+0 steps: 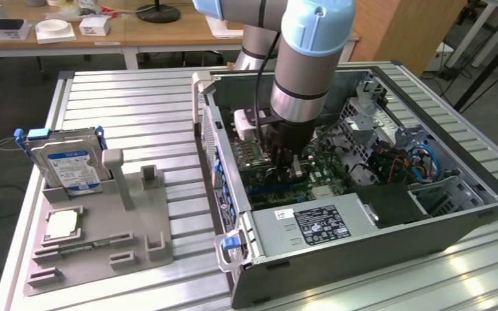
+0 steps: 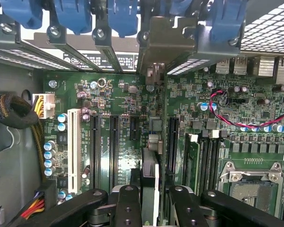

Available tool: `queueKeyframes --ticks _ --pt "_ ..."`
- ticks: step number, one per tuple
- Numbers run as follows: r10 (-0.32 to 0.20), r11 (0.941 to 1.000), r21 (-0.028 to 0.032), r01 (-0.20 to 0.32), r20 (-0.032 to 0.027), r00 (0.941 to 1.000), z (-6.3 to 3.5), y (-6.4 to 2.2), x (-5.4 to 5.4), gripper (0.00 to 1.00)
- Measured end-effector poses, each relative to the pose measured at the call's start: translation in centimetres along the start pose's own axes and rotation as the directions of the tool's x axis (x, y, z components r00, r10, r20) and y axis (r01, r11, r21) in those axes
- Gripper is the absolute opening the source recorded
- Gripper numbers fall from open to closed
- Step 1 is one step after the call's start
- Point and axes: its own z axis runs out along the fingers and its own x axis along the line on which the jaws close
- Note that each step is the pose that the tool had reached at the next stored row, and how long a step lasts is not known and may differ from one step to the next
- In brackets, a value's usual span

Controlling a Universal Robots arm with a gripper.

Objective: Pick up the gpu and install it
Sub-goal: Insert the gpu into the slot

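Note:
My gripper (image 1: pixel 285 163) is down inside the open computer case (image 1: pixel 456 233), just above the green motherboard (image 1: pixel 271 184). In the wrist view the gpu (image 2: pixel 150 175) is a thin dark card seen edge-on. It stands upright on the motherboard (image 2: pixel 118 99) among the long black expansion slots (image 2: pixel 95 146). Its silver metal bracket (image 2: pixel 168 42) rests against the case's rear slot openings, below the blue latches (image 2: pixel 123 16). My gripper (image 2: pixel 151 201) is shut on the card, with one black finger (image 2: pixel 128 203) on each side of it.
A grey parts holder (image 1: pixel 102 240) on the slatted table holds a blue-labelled hard drive (image 1: pixel 69 165), a processor (image 1: pixel 63 223) and a memory stick (image 1: pixel 80 248). Inside the case are the power supply (image 1: pixel 318 223), drive cages (image 1: pixel 379 116), a red-black cable (image 2: pixel 227 116) and the processor socket (image 2: pixel 248 187).

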Motion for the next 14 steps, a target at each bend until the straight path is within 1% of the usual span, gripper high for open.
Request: queueKeyframes --ticks 14 --pt "0.0 1.0 0.0001 0.0 -0.0001 1.0 0.18 0.05 0.01 0.28"
